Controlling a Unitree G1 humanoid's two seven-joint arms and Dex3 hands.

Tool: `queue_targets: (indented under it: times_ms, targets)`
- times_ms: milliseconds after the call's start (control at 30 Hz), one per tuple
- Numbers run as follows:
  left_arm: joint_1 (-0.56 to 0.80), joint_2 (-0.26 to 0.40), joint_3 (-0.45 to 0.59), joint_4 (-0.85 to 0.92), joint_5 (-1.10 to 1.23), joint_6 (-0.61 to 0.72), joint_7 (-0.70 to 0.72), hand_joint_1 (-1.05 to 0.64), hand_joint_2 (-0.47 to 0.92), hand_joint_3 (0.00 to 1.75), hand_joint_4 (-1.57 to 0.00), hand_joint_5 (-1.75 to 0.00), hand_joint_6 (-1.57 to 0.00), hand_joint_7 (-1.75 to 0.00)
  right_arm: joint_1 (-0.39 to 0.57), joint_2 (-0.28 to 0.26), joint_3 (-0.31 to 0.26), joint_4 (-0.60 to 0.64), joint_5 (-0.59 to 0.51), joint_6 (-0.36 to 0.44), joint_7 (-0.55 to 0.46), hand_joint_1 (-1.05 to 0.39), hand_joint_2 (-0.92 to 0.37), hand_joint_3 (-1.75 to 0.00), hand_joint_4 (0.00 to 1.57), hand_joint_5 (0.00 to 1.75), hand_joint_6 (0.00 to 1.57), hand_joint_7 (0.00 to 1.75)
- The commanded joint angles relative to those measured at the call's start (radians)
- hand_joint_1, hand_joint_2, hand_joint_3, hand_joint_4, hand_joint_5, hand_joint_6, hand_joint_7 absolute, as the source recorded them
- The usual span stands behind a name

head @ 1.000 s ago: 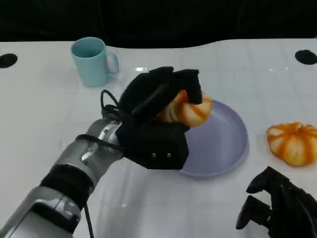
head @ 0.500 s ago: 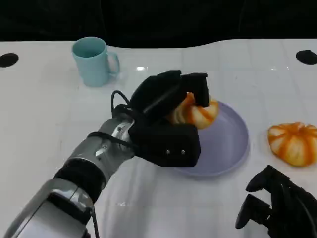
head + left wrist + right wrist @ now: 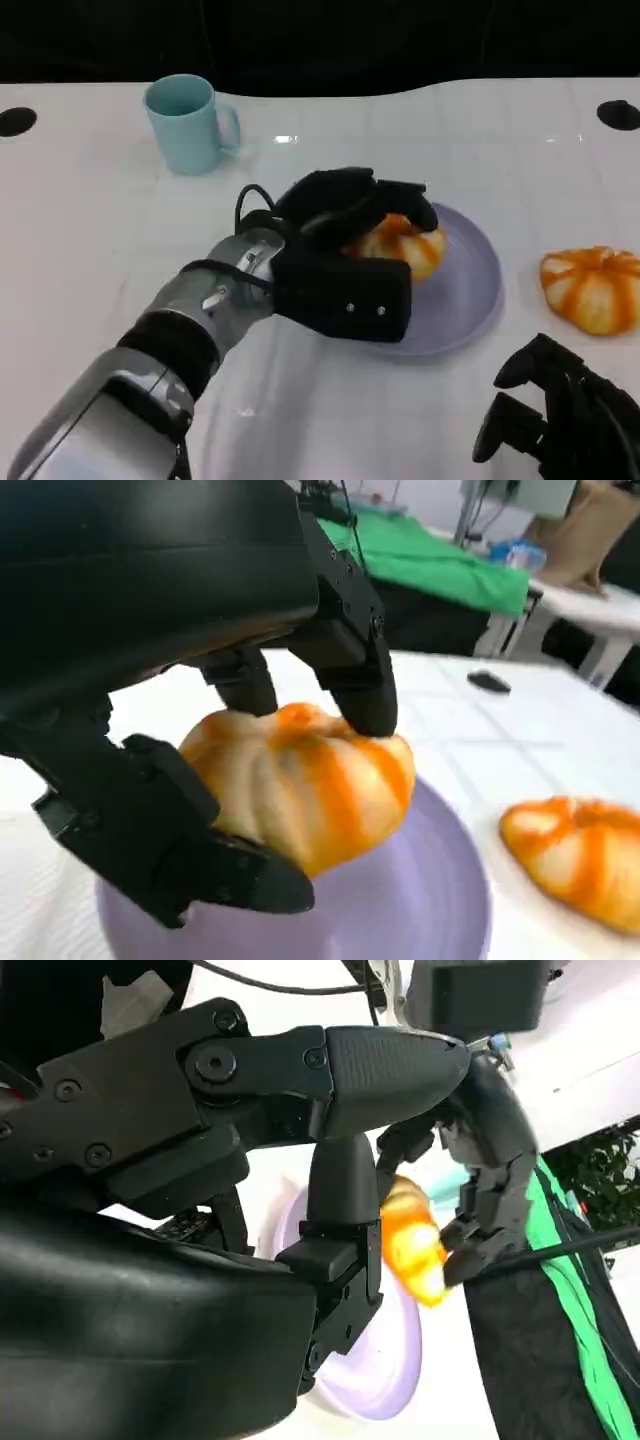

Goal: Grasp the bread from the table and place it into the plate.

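Head view picks up the right hand (image 3: 560,415) nearest the camera, parked low with its fingers curled in on nothing, out of the play. Just beyond it, the left hand (image 3: 345,255) is opening to let go of the bread roll (image 3: 405,243), fingers draped over the top and thumb underneath, with the lilac plate (image 3: 470,290) directly below. Left wrist view shows the roll (image 3: 300,780) right over the plate's floor (image 3: 420,900); whether it is touching or a hair above, I cannot tell. So we're at the placing step, grasp done, delivery almost there. Next move, by my reckoning: settle it down, finish spreading the fingers and lift away cleanly without dragging the roll off. Off past the right hand lies a second roll (image 3: 590,288) on the table, and beyond the left forearm stands a pale blue mug (image 3: 185,124).
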Motion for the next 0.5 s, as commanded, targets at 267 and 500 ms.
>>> queue_targets:
  times_ms: [267, 500]
  targets:
    - [-0.02, 0.036, -0.038, -0.064, 0.035, 0.074, -0.064, -0.84, 0.92, 0.41, 0.0, -0.03, -0.07, -0.02, 0.005, -0.007, -0.004, -0.004, 0.014, -0.007, 0.006, -0.52, -0.92, -0.42, 0.63, 1.75, 0.44, 1.64]
    - [-0.011, 0.066, -0.028, -0.094, 0.012, 0.07, -0.14, -0.95, 0.92, 0.45, 0.0, 0.0, -0.05, -0.01, 0.005, -0.007, -0.003, -0.007, 0.007, -0.008, 0.001, -0.53, -0.92, -0.41, 0.63, 1.75, 0.44, 1.65]
